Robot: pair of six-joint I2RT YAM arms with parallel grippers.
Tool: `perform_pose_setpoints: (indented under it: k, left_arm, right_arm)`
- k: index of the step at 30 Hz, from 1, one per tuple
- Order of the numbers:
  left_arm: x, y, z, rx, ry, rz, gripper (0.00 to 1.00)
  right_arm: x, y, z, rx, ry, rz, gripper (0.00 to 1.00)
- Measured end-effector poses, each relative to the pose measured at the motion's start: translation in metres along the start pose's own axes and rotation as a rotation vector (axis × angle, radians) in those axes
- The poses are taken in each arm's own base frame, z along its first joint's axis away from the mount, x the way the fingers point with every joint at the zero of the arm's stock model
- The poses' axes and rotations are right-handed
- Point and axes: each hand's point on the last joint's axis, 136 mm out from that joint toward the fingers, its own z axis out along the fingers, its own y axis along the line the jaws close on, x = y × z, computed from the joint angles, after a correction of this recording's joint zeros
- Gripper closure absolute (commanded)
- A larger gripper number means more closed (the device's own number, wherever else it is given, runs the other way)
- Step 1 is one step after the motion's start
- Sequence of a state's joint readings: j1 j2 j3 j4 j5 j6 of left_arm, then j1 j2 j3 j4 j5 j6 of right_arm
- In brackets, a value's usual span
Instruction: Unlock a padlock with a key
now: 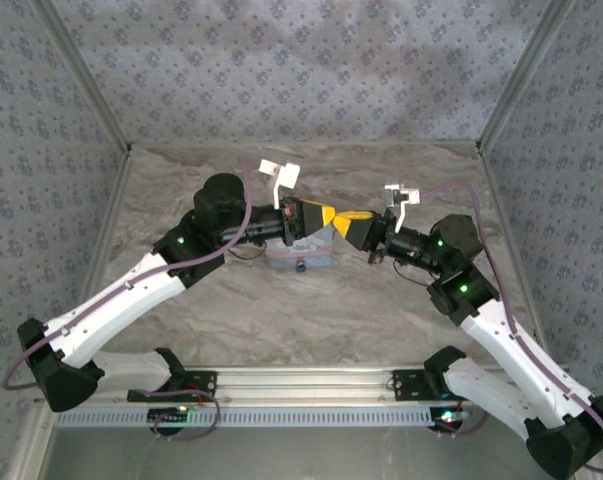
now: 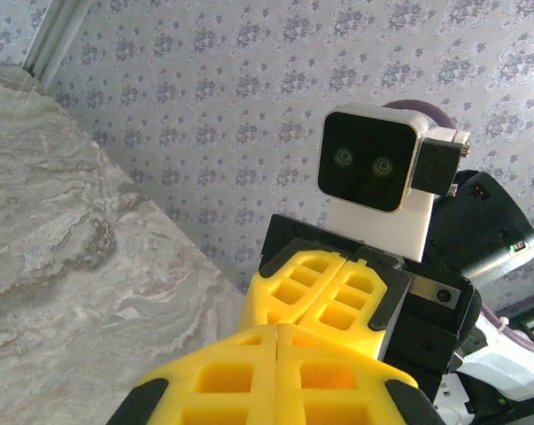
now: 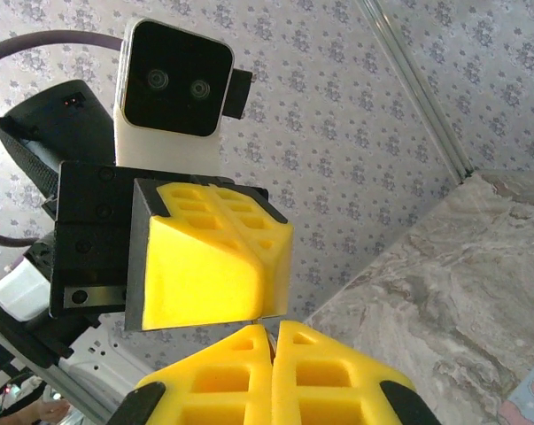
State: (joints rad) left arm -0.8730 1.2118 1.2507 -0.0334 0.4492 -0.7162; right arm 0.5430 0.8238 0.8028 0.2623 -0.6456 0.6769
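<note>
You have a marbled grey table [image 1: 381,300] boxed in by flower-patterned walls [image 1: 281,70]. Both arms reach inward and meet nose to nose above the pale blue tin [image 1: 316,252]. The left gripper [image 1: 326,216] and right gripper [image 1: 352,218] each press their yellow pads together, tips nearly touching. The padlock [image 1: 300,266] is a small dark speck at the tin's near edge. You cannot tell whether either claw pinches anything.

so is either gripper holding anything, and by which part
Cannot tell: left gripper and right gripper are both shut, tip to tip near the pale blue tin.
</note>
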Motion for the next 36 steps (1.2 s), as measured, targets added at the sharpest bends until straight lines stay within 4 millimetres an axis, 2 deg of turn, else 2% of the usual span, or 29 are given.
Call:
perform_pose_setpoints:
  k: [14, 15, 16, 20, 24, 27, 31, 34, 36]
  left_arm:
    - [0.005, 0.004, 0.000, -0.014, 0.010, -0.008, 1.00]
    - [0.005, 0.005, 0.000, -0.017, 0.008, -0.008, 0.89]
    - [0.004, 0.006, -0.001, -0.023, 0.006, -0.008, 0.74]
    - [-0.005, 0.016, -0.009, -0.058, -0.034, -0.016, 0.69]
    - [-0.016, 0.022, -0.025, -0.095, -0.091, -0.011, 0.55]
    - [-0.015, 0.022, -0.036, -0.113, -0.115, -0.010, 0.50]
    - [-0.001, 0.037, -0.045, -0.172, -0.113, -0.032, 0.38]
    - [0.023, 0.065, -0.050, -0.257, -0.083, -0.072, 0.28]
    - [0.040, 0.085, -0.052, -0.312, -0.062, -0.103, 0.02]
  right_arm:
    - [0.006, -0.002, -0.001, 0.018, 0.018, 0.005, 1.00]
    - [0.006, -0.002, -0.001, 0.023, 0.017, 0.006, 1.00]
    - [0.006, -0.003, -0.001, 0.025, 0.016, 0.006, 1.00]
    - [0.008, 0.000, -0.005, 0.022, 0.024, 0.006, 1.00]
    - [0.006, -0.001, -0.008, 0.029, 0.021, 0.005, 1.00]
    - [0.006, -0.007, -0.009, 0.051, 0.022, 0.013, 1.00]
    - [0.009, -0.022, -0.012, 0.107, 0.032, 0.022, 1.00]
    - [0.011, -0.048, -0.013, 0.191, 0.048, 0.043, 1.00]
    - [0.013, -0.065, -0.014, 0.254, 0.066, 0.057, 1.00]
